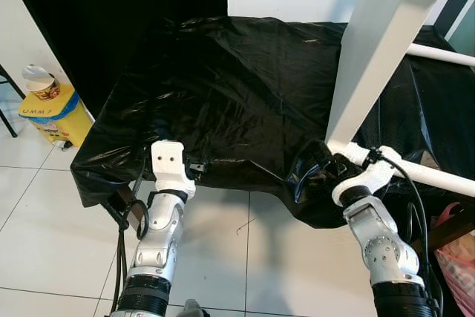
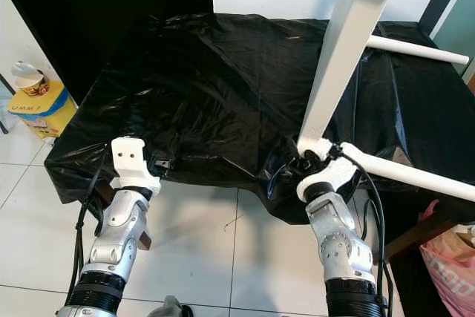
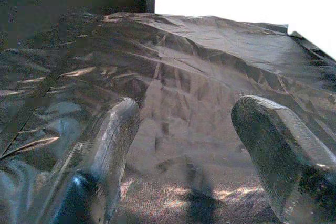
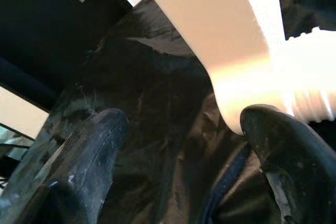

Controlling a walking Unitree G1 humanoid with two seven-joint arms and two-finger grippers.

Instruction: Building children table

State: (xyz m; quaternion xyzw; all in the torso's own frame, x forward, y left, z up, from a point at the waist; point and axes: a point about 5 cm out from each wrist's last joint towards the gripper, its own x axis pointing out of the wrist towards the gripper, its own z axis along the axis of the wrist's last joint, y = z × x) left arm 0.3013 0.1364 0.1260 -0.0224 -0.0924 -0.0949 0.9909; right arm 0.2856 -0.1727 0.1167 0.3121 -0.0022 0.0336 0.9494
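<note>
Right gripper [image 4: 178,156] (fingers spread) beside white tabletop standing on its edge.

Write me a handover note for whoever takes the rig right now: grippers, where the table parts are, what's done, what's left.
Left gripper: open, empty, at the near edge of the black plastic sheet covering the work surface.
Right gripper: open, at the lower near corner of the white tabletop, one finger beside its rounded end; not clamped.
Parts: the tabletop stands on its edge; a white table leg runs right from its lower corner, another white table leg sits higher behind.
Done: frame partly joined, it seems.
Left: likely grip and steady the tabletop; joint tightness can't be judged.
</note>
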